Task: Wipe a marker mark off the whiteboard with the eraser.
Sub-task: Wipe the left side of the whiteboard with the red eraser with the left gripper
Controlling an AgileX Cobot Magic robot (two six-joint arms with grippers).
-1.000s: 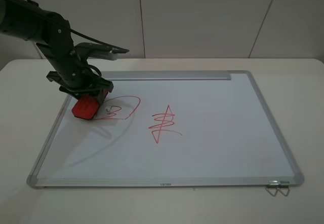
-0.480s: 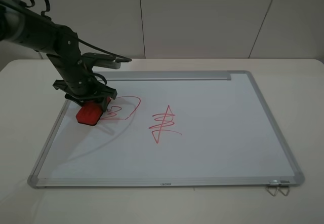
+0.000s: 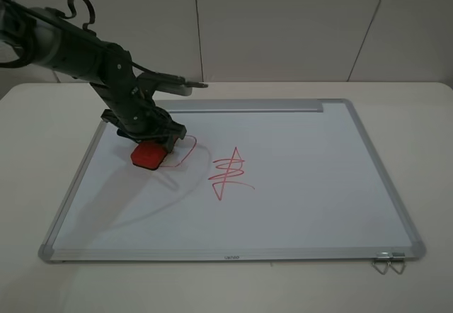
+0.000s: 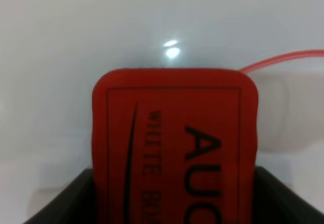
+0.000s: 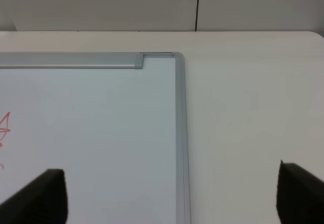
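Red eraser (image 3: 148,155), left claw (image 3: 151,143) clamped, on whiteboard (image 3: 304,185)

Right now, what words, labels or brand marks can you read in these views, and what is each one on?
"AUC", cut off by the picture edge: large dark letters on the red top of the eraser, left wrist view.
"WHITE B", then cut off: a smaller line beside it on the same eraser.
Tiny label on the near frame of the whiteboard: too small to read.
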